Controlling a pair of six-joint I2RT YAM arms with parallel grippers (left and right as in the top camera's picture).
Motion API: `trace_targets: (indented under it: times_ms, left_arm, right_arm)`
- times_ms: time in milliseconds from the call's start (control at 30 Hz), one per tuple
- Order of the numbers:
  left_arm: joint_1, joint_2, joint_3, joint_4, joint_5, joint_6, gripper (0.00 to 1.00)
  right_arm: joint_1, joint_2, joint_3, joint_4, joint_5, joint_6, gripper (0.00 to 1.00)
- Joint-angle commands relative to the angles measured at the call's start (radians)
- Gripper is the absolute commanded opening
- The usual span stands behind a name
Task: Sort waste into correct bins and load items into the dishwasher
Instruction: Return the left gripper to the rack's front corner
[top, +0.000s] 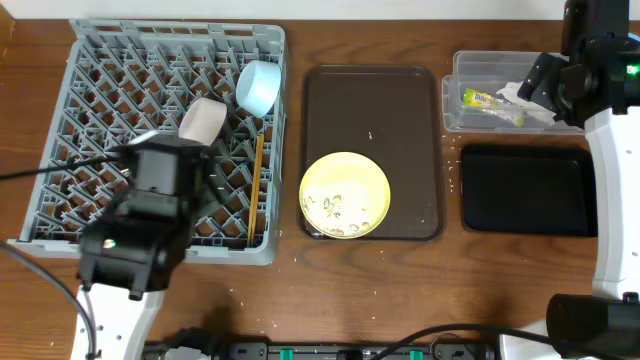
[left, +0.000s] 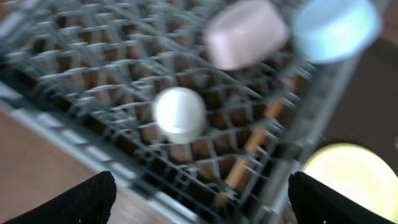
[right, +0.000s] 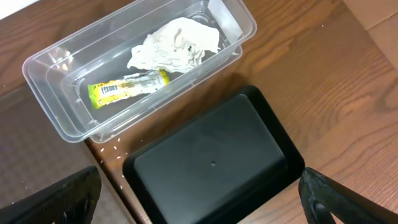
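Remaining: pale yellow plate (top: 345, 195) with beige crumbs (top: 335, 207) on brown serving tray (top: 400, 120); light blue bowl (top: 258, 87), pinkish-white bowl (top: 202, 120), cream cup (left: 179, 114), wooden chopsticks (top: 257, 185) in grey dish rack (top: 100, 80); white paper napkin (right: 174, 43), yellow-green wrapper (right: 127, 88) in clear tub (right: 242, 22); left gripper (left: 208, 199), right gripper (right: 199, 199) spread.

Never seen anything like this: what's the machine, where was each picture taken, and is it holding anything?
Two robot arms stand at a table. One picture looks down from above; the others come from a camera on each wrist, the dark corner shapes being fingers. The left gripper hangs open over the dish rack, which holds a blue bowl, pink bowl, cream cup and chopsticks. The right gripper, also open, hangs above a clear tub with napkin and wrapper, beside a black tray. A yellow plate with crumbs sits on a brown tray. Nothing is held.
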Motion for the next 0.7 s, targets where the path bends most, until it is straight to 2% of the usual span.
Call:
trace_targets:
  times_ms: [0, 300, 533, 667]
  left_arm:
    - [0.089, -0.003, 0.019, -0.018, -0.028, 0.006, 0.97]
    - [0.290, -0.002, 0.019, -0.081, -0.027, 0.006, 0.98]
    - [0.331, -0.002, 0.019, -0.136, -0.027, 0.006, 0.98]
    - [0.331, -0.002, 0.018, -0.152, -0.027, 0.006, 0.98]
  right_arm:
    - [-0.001, -0.001, -0.003, -0.001, 0.020, -0.011, 0.99]
    - [-0.001, -0.001, -0.003, 0.006, 0.020, -0.011, 0.99]
    - [-0.001, -0.001, -0.003, 0.007, 0.018, -0.010, 0.99]
    - [-0.001, -0.001, -0.003, 0.071, -0.124, 0.057, 0.99]
